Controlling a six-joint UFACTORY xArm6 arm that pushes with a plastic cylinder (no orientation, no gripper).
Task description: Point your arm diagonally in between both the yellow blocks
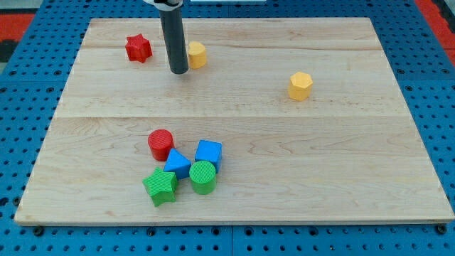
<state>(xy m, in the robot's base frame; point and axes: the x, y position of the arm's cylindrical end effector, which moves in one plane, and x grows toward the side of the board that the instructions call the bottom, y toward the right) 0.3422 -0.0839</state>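
Note:
My tip rests on the wooden board near the view's top left. A yellow block sits just to its upper right, partly hidden by the rod. A second yellow block, hexagonal, lies well to the view's right of the tip. The tip is left of the stretch between the two yellow blocks, close beside the left one; I cannot tell if it touches it.
A red star block lies left of the rod. Lower down is a cluster: red cylinder, blue triangle, blue cube, green cylinder, green star. The board sits on a blue pegboard.

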